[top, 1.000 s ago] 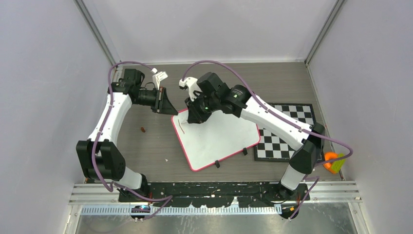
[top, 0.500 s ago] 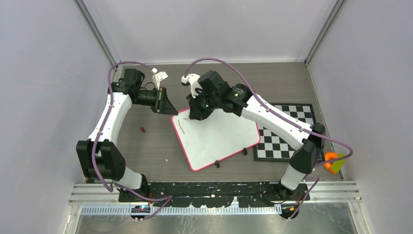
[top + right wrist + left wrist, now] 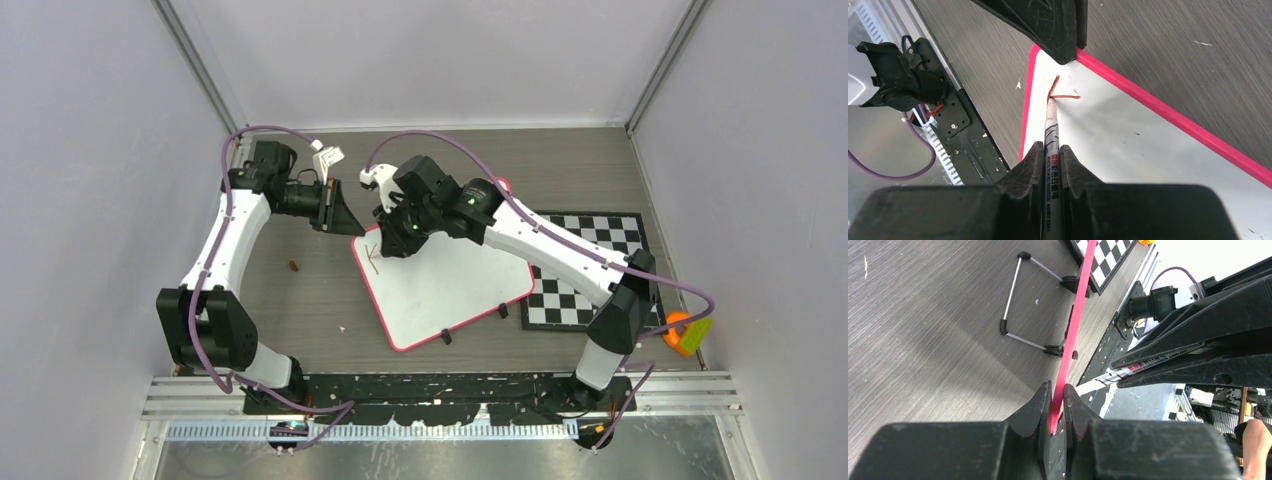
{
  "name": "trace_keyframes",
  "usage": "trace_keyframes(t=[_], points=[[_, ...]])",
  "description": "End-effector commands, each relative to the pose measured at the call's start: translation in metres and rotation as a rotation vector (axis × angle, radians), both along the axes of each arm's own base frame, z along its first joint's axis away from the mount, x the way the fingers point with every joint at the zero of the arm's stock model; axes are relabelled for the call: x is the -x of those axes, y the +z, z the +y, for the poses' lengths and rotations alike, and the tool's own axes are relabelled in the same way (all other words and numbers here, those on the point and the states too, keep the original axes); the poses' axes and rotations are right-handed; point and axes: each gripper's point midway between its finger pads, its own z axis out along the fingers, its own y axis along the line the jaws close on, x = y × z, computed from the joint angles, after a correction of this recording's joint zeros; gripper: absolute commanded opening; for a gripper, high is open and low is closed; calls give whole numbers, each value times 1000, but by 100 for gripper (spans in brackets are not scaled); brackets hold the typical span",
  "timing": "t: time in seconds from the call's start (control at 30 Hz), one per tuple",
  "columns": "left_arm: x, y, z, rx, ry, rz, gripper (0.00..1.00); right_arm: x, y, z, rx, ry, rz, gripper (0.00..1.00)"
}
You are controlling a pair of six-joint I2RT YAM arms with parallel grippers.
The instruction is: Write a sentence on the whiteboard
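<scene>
Right claw (image 3: 1050, 150) is pinching a marker (image 3: 1052, 125), tip down on the whiteboard (image 3: 1148, 150) just ahead of the claw, near the corner. Only a couple red-brown strokes of the sentence (image 3: 1062, 93) there, right at the tip. Left claw (image 3: 1057, 396) is clamped on the board's pink rim at that same corner, w/ the right claw just beside it. Board sits on the table (image 3: 300, 300), checkered board (image 3: 565, 300) beside it, on the side away from the left claw.

Whiteboard (image 3: 450, 285): white, with rounded corners, thin red-pink rim and two black feet at near edge; rests skewed mid-scene. Sentence (image 3: 1060, 92): barely begun, just a few brownish-red strokes beside far-left corner.
</scene>
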Motion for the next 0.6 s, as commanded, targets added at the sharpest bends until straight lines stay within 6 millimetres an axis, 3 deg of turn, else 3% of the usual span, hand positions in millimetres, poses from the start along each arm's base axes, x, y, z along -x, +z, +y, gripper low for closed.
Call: trace_keyframes(t=[0.0,0.57], points=[[3,9,0,4,-4,-27,0,-5,7,8,-29,-2,-24,0],[4,7,1,-10,0,-24,0,1,0,-19,19,-13,-49,0]])
